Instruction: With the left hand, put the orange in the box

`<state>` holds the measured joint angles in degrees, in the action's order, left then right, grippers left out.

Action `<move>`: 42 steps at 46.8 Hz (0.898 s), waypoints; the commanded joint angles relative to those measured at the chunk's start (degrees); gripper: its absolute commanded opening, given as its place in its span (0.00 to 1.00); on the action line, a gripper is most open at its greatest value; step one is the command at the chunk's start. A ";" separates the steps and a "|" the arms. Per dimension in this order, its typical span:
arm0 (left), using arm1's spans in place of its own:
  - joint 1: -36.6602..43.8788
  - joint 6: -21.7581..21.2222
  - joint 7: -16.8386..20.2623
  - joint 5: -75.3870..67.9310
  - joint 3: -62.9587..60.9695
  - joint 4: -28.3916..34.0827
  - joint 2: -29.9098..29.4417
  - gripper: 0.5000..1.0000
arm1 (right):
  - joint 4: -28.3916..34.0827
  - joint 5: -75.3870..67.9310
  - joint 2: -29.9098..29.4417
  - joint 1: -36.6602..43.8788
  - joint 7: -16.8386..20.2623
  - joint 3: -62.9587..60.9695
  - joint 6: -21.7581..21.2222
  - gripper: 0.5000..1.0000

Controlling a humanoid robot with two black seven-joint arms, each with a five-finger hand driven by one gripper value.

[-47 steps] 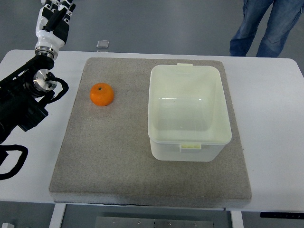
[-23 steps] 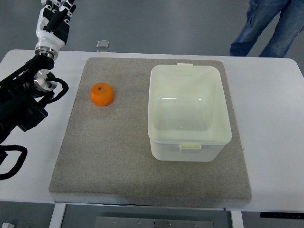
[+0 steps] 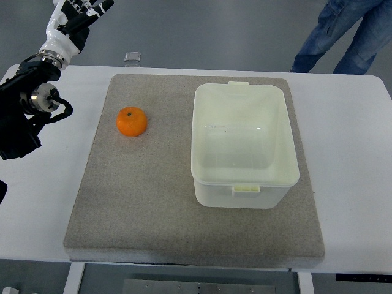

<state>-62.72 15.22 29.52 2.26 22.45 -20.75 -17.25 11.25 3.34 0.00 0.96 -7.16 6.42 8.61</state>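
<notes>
Far over at the upper left, the left hand (image 3: pixel 75 19) sits at the top edge of the top view, raised beyond the back edge of the white bench (image 3: pixel 355 153), with its black and white fingers (image 3: pixel 92 11) loosely spread and nothing between them. Its dark arm (image 3: pixel 21 113) comes in from the left edge below it, with a black cable looping beside the wrist joint. To the right of the arm lies a grey felt mat (image 3: pixel 153 214) that covers most of the bench, and on the left part of that mat rests the orange (image 3: pixel 131 121). The orange is well apart from the hand, lying to the right of it and nearer the robot, with bare mat all round it. It is a round fruit of bright, even orange colour, slightly flattened, with a small dark stem spot facing up near its top. Farther right, on the same mat, stands the box (image 3: pixel 245 184), a pale, translucent plastic tub with rounded corners and small tabs at the middle of its far and near rims; it has no lid on and nothing shows inside. The orange and the box are separate, with a strip of mat between them. Behind the bench near the top left, a small grey square object (image 3: pixel 133 58) lies on the floor. At the upper right stand a person's legs (image 3: pixel 343 33) in blue jeans.
</notes>
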 commanded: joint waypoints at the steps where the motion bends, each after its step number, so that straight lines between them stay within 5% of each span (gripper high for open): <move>1: -0.74 0.60 0.01 -0.06 -0.39 1.23 -1.38 0.98 | 0.00 0.00 0.00 0.01 -0.05 0.00 0.00 0.86; 25: -1.26 -0.10 0.01 -2.17 -1.36 0.53 -1.73 0.98 | 0.00 0.00 0.00 0.01 -0.05 0.00 0.00 0.86; 42: -0.56 0.25 1.77 -25.29 -1.44 -4.47 -1.99 0.98 | 0.00 0.00 0.00 0.01 0.04 0.00 0.00 0.86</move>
<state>-63.46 15.57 30.57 -20.72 21.07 -23.71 -19.11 11.25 3.34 0.00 0.97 -7.18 6.42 8.61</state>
